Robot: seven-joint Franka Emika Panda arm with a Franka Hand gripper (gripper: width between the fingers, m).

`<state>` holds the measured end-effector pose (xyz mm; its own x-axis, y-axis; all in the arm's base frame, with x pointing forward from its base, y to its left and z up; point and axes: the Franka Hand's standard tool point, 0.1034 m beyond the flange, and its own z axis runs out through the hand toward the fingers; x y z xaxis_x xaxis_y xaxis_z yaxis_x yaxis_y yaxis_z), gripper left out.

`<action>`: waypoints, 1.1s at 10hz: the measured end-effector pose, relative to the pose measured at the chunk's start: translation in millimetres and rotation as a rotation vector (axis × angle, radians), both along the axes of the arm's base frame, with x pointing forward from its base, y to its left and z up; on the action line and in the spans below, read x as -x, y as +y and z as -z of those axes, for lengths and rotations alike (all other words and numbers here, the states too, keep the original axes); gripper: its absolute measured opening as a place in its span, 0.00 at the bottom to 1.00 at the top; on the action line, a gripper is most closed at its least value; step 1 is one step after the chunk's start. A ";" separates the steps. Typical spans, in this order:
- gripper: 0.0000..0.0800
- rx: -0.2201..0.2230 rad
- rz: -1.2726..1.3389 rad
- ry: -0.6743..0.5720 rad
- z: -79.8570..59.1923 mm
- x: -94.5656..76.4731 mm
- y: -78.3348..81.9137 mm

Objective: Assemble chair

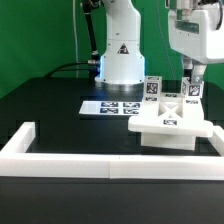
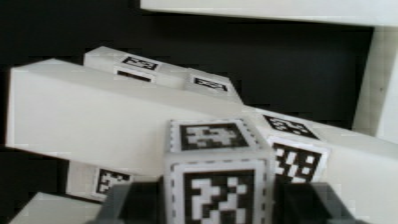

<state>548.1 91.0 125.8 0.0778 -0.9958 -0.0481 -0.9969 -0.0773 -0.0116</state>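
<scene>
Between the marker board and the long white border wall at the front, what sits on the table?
The partly built white chair sits there, seen in the exterior view, beside the marker board and behind the border wall.

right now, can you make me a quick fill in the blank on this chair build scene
1. The claw is shut on a white ____ bearing tags.
2. The tabletop is ____ in colour.
3. The marker board lies ____ on the table.
4. In the exterior view, the border wall runs along the table's ____ edge.

Missing: leg; black; flat; near

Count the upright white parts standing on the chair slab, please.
2: one upright part toward the exterior view's left, the other upright part under the gripper. More may be hidden behind.
</scene>
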 end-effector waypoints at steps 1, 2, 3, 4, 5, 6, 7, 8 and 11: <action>0.52 0.000 -0.013 -0.001 0.0 0.0 0.0; 0.69 0.001 -0.052 -0.002 0.0 0.0 0.0; 0.69 0.003 -0.109 -0.003 0.6 1.0 1.6; 0.79 0.004 -0.200 -0.006 0.9 1.7 3.2; 0.81 0.006 -0.360 -0.015 1.0 1.7 4.2; 0.81 0.006 -0.506 -0.023 1.1 1.7 5.4; 0.81 0.004 -0.573 -0.024 2.0 2.9 9.7; 0.81 0.007 -0.734 -0.033 4.1 4.7 11.5; 0.81 0.009 -1.151 -0.049 7.4 7.0 13.1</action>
